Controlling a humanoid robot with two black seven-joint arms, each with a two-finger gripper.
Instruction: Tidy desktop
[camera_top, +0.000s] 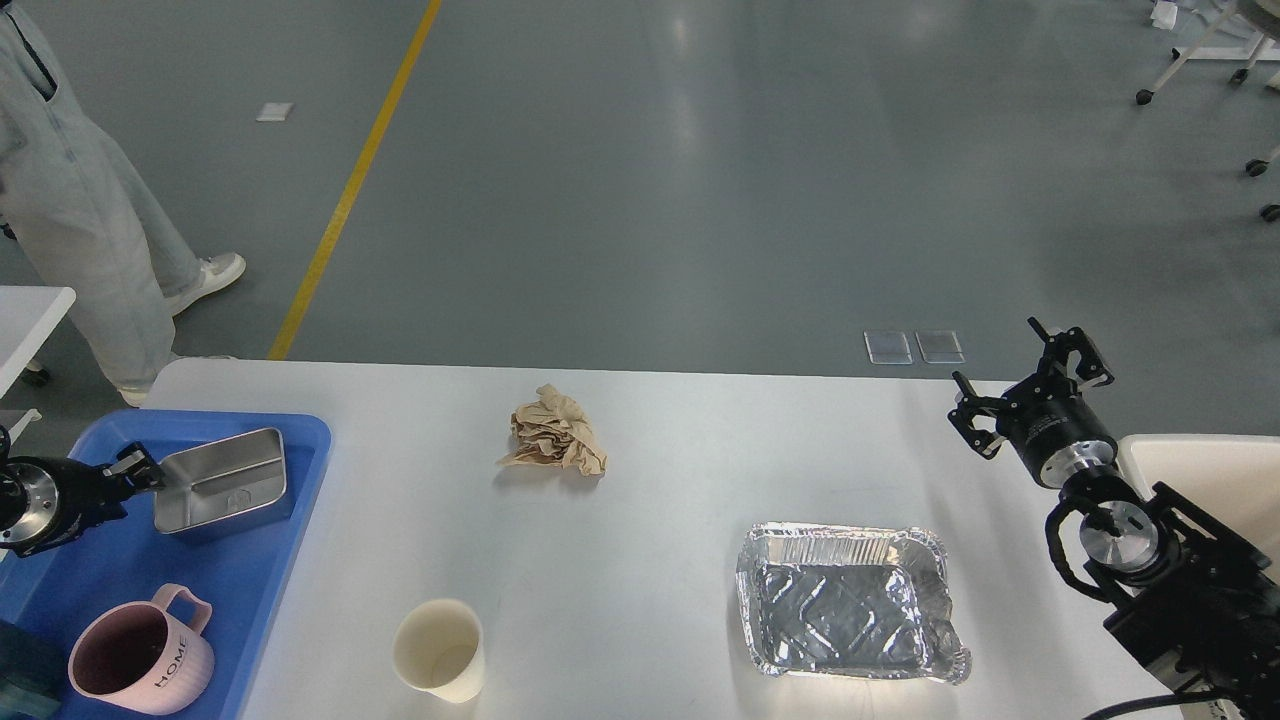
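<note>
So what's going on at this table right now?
A two-armed robot is tidying the desktop. Its left gripper sits beside a steel container in the blue tray, next to a pink mug. Crumpled paper, a paper cup and a foil tray remain out. The right gripper hovers open.

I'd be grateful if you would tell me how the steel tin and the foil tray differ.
The steel tin has smooth, straight walls; the foil tray is crinkled, with a bent rim. The tin sits in the blue tray at the left, while the foil tray lies straight on the desktop at the right. The tin looks smaller than the foil tray. Both are empty, rectangular, silvery containers, open side up.
</note>
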